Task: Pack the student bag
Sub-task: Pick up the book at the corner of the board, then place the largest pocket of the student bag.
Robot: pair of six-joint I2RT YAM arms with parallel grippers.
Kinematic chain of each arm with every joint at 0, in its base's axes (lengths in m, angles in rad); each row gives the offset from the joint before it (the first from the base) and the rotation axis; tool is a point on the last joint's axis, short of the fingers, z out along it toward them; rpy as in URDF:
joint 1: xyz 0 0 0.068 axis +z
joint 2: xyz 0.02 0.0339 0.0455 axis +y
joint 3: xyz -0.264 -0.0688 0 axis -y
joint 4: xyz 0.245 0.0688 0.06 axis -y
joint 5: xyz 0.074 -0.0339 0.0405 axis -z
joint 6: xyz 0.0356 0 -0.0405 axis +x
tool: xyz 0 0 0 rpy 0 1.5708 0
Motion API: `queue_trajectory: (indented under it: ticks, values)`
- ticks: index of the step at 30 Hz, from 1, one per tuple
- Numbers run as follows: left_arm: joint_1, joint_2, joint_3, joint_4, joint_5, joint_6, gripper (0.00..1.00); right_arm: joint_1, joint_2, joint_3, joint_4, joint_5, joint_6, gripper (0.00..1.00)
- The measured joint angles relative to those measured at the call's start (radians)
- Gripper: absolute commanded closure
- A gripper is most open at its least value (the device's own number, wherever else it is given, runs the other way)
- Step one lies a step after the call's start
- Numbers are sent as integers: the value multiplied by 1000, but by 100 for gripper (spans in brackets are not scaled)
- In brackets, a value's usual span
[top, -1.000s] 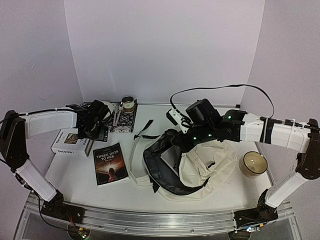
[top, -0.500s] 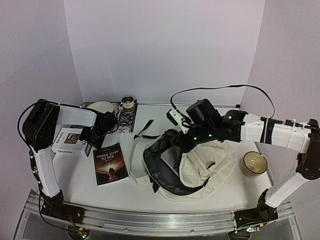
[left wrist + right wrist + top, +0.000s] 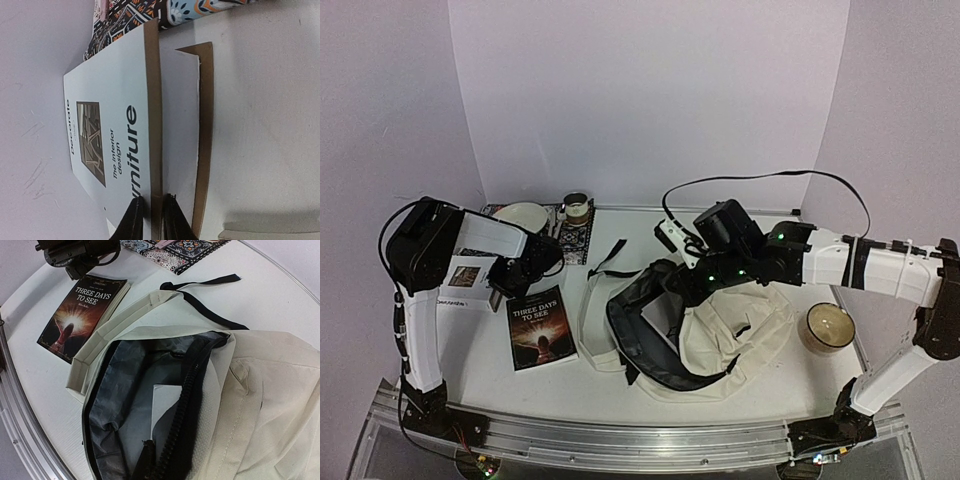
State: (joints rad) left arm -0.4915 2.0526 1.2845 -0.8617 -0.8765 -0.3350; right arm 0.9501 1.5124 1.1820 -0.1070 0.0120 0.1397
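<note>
Near edge first: bare table (image 3: 470, 372) in front of the dark paperback (image 3: 541, 327). The student bag (image 3: 740, 335) lies right of centre, mouth gaping left. The right gripper (image 3: 686, 283) hasn't budged, pinching its zipper rim. The left gripper (image 3: 153, 198) has swung back off the patterned mat (image 3: 572, 236) and is clamped on the white book (image 3: 115, 115) at its cover edge.

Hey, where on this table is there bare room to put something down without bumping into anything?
Bare table runs along the near edge, in front of the dark book and the bag. Another patch lies at the back, between the mat and the bag. The back left is crowded: bowl, mat, white book and left gripper sit close together.
</note>
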Motion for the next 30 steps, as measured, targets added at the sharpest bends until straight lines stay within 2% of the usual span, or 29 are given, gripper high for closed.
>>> queue_trajectory:
  ticks: [2,8,15,20,22,30]
  values:
    - [-3,0,7,-3,-5,-1,97,0,0,0,0,0,0,97]
    - [-38,-22,9,-31,-9,-11,100,0,0,-1,0,0,0,97]
    - [-178,-104,44,-103,10,-39,100,0,0,-1,1,0,0,97]
    - [-238,-128,92,-161,20,-62,100,0,-6,-13,5,0,0,96]
    - [-264,-143,105,-185,20,-68,100,0,-10,-19,5,0,3,89]
    - [-440,-244,124,-217,20,-93,100,0,-13,-33,2,-41,57,49]
